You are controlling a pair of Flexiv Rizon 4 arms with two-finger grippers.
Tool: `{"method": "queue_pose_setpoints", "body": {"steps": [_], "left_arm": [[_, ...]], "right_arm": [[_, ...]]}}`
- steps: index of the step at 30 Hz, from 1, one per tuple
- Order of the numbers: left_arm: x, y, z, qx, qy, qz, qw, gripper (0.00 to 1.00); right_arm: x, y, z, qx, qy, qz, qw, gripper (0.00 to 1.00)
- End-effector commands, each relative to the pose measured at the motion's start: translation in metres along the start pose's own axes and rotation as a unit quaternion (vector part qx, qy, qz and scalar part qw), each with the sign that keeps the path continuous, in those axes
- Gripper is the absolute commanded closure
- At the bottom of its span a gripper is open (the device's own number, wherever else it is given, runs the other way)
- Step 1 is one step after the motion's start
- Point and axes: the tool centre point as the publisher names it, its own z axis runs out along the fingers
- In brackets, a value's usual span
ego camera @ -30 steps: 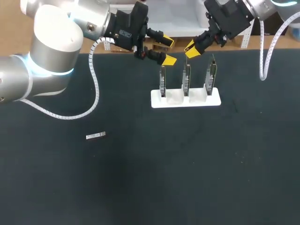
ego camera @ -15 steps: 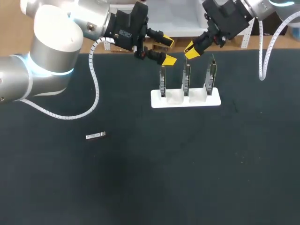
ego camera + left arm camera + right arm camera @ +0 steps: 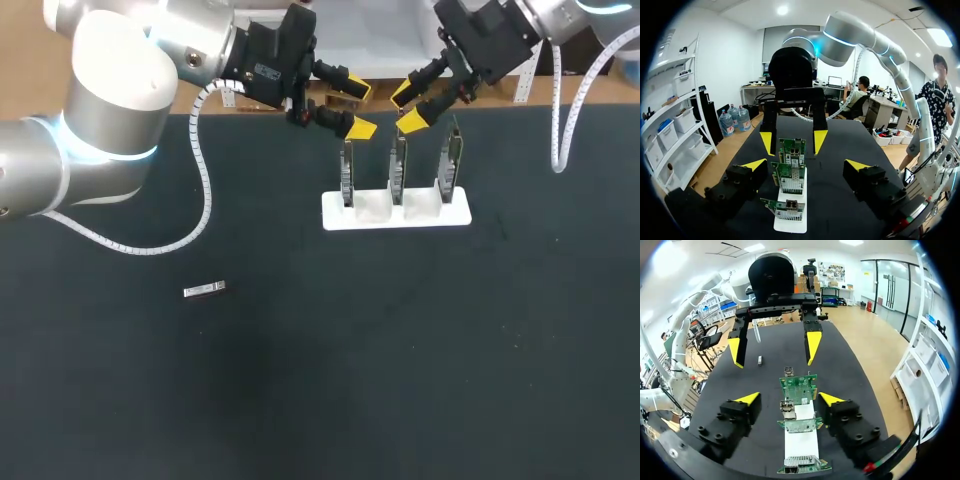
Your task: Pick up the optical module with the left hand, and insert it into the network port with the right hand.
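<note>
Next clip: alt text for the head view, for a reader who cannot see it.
The left gripper and right gripper, both open, face each other near the far edge of a black table, by a white holder with three upright circuit boards. A small optical module lies alone on the table, well to the left of the holder, untouched.

The left arm (image 3: pixel 110 90), to the left of the white rack (image 3: pixel 375 211), is showing fat, rounded silver-grey casings, with a ring of blue light (image 3: pixel 72 150) glowing at one joint. A white coiled cable (image 3: pixel 207 190) is running along it to a black wrist block. The right arm (image 3: pixel 555 18), to the right of the rack, is wearing the same silver shell and trailing its own white cable (image 3: pixel 558 120). The left gripper (image 3: pixel 359 109) and right gripper (image 3: pixel 407 107) are both sporting black fingers tipped with bright yellow wedges, and round screws (image 3: pixel 716 437) are dotting the black finger blocks.
</note>
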Motion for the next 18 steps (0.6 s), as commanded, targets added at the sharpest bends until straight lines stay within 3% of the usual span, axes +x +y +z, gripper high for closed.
{"method": "queue_pose_setpoints", "body": {"steps": [1, 18], "left_arm": [[-0.001, 0.001, 0.000, 0.001, 0.002, -0.001, 1.000, 0.00], [-0.001, 0.001, 0.000, 0.001, 0.002, -0.001, 1.000, 0.00]], "right_arm": [[-0.001, 0.004, -0.006, 0.008, -0.010, 0.006, 1.000, 0.00], [0.012, 0.011, -0.035, 0.031, -0.021, 0.014, 0.999, 0.00]]}}
